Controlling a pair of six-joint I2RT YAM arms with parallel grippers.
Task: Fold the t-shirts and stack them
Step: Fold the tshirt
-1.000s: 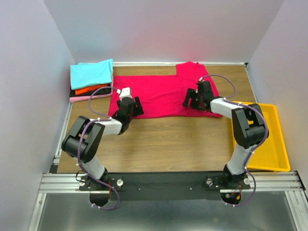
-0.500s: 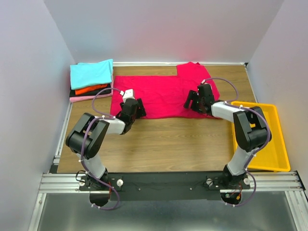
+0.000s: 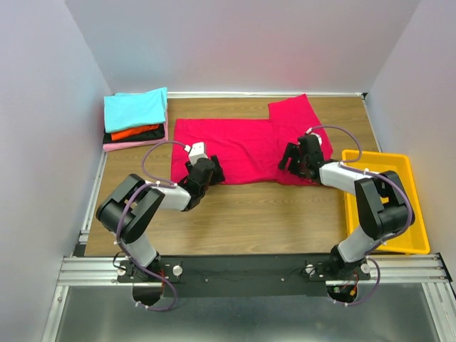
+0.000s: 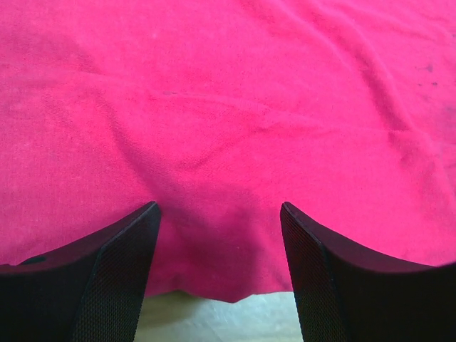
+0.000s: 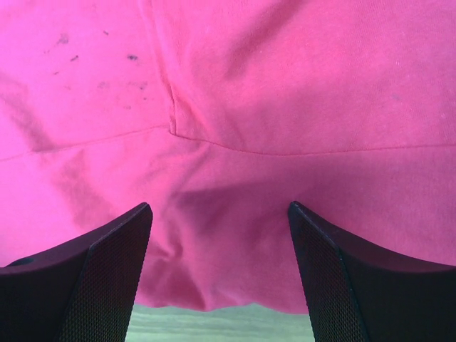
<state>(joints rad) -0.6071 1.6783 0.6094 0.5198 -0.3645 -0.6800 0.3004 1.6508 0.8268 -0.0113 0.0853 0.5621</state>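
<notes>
A large crimson t-shirt (image 3: pixel 242 146) lies spread flat across the far middle of the table, one sleeve pointing to the back right. My left gripper (image 3: pixel 211 171) sits low at the shirt's near left hem, and my right gripper (image 3: pixel 291 160) at its near right hem. In the left wrist view the fingers stand wide apart (image 4: pixel 221 235) over the crimson cloth (image 4: pixel 228 107), its hem edge lying between them. The right wrist view shows the same: open gripper (image 5: pixel 221 235), the cloth (image 5: pixel 285 92) and a seam between the fingers. Folded cyan, orange-red, black and pink t-shirts (image 3: pixel 135 117) are stacked at the back left.
A yellow plastic bin (image 3: pixel 399 214) stands along the table's right edge, close to my right arm. Bare wood (image 3: pixel 249 214) lies between the shirt's hem and the arm bases. White walls close in the back and both sides.
Both grippers have drawn back toward the near edge, and the crimson shirt has slid nearer with them and shifted slightly right. The jaws have stayed wide.
</notes>
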